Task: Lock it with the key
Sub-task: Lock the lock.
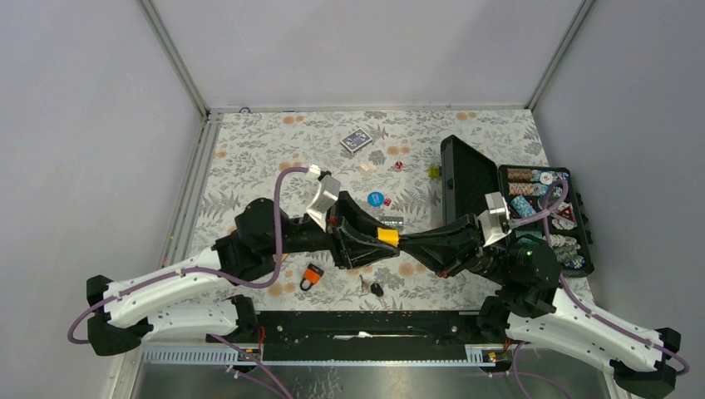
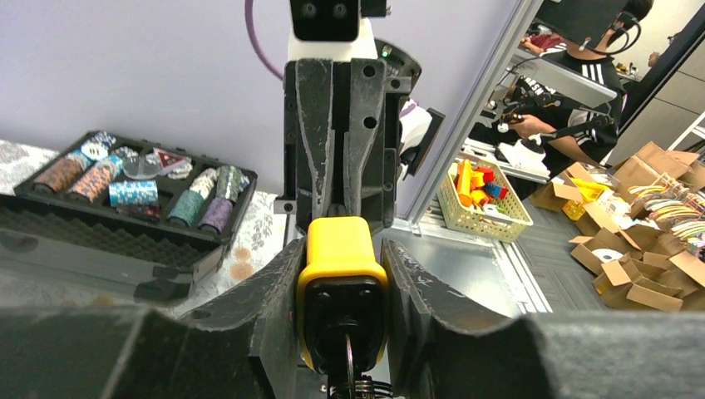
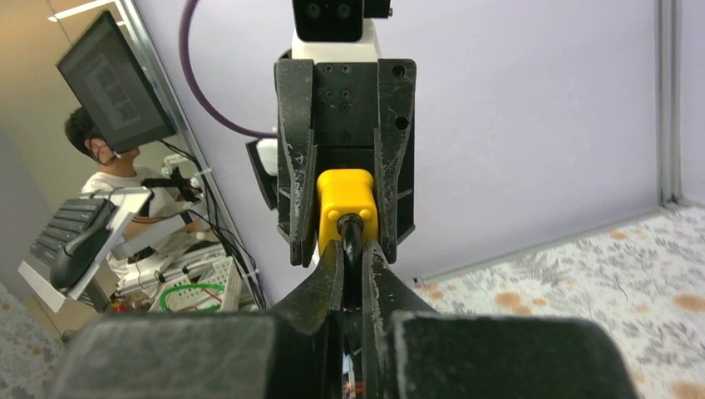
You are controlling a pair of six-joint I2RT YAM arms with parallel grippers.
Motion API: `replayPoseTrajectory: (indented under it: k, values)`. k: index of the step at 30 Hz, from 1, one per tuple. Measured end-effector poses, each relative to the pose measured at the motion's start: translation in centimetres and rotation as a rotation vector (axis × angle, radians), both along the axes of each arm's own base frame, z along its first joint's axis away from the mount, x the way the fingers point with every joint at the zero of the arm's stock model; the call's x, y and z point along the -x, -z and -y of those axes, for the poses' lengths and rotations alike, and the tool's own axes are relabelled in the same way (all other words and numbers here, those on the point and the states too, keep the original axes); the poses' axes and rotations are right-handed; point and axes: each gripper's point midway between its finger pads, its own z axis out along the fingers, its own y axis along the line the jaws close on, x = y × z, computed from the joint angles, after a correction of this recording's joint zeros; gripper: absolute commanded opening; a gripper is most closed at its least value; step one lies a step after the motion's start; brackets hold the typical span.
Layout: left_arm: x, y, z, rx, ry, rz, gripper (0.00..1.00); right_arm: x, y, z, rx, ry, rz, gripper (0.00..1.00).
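A yellow padlock (image 1: 388, 236) hangs above the middle of the table, caught between my two arms. My left gripper (image 1: 379, 237) is shut on its body; in the left wrist view the lock (image 2: 341, 258) fills the gap between the fingers (image 2: 274, 291). A key (image 2: 349, 353) on a coiled ring sticks out of the lock's black underside, toward my left palm. My right gripper (image 1: 406, 241) comes in from the opposite side, shut on the black shackle (image 3: 349, 237) that leaves the yellow body (image 3: 345, 195).
An orange padlock (image 1: 312, 275) and a small black key (image 1: 373, 288) lie on the floral cloth below the grippers. An open poker chip case (image 1: 544, 218) stands at the right. A card deck (image 1: 356, 141), a blue chip (image 1: 378, 199) and dice (image 1: 398, 165) lie farther back.
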Motion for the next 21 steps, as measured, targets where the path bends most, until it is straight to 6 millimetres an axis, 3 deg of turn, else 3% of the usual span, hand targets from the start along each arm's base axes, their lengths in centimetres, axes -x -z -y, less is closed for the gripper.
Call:
replayPoseTrajectory:
  k: [2, 5, 13, 18, 21]
  values:
    - [0.1, 0.8, 0.2, -0.018, 0.001, -0.008, 0.00, 0.1, 0.4, 0.4, 0.018, 0.013, -0.010, 0.21]
    - [0.0, 1.9, 0.5, -0.042, -0.006, -0.020, 0.00, -0.1, 1.8, 0.8, 0.072, 0.035, -0.042, 0.30]
    - [-0.4, 4.8, 0.8, -0.120, -0.026, -0.048, 0.00, -0.4, 5.1, 1.6, 0.207, 0.078, -0.110, 0.38]
    - [0.2, 5.7, 1.0, -0.145, -0.010, -0.056, 0.00, -0.4, 5.2, 2.5, 0.227, 0.101, -0.121, 0.44]
    - [0.3, 6.1, 1.0, -0.157, -0.007, -0.059, 0.00, -0.2, 4.3, 3.2, 0.209, 0.113, -0.111, 0.47]
